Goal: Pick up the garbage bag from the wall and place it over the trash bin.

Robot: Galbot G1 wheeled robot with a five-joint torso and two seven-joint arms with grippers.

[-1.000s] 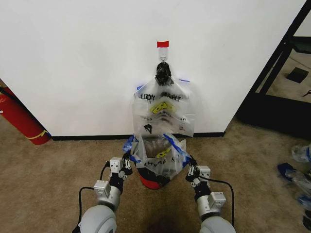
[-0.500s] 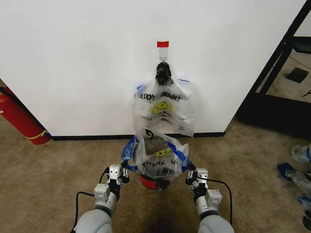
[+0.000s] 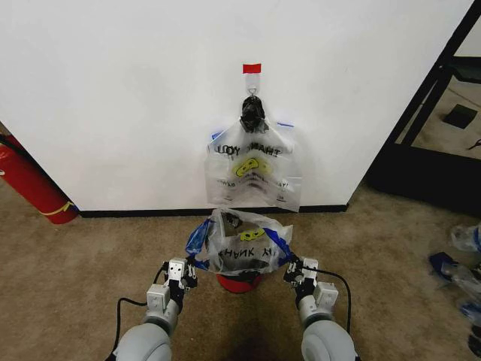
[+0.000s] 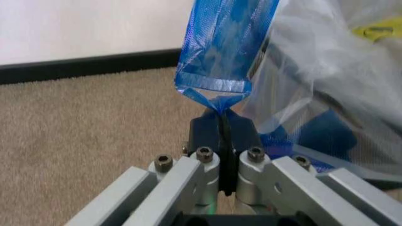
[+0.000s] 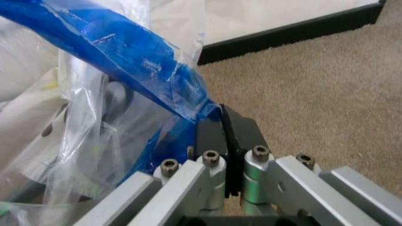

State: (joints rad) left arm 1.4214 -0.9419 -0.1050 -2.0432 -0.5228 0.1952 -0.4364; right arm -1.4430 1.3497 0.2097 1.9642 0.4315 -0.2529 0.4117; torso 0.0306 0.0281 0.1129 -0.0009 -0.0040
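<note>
- Left gripper point(image 3: 186, 272) and right gripper point(image 3: 295, 272) are each pinching a blue handle of the garbage bag point(image 3: 242, 242), jaws clamped tight.
- The bag is hanging stretched between them, directly above the trash bin point(image 3: 239, 282), both arms equally near.

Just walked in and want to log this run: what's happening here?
Both grippers are shut on the blue handles of the garbage bag, the left gripper on one side and the right gripper on the other, holding it spread over the trash bin. A bunch of matching bags hangs on the wall.
</note>
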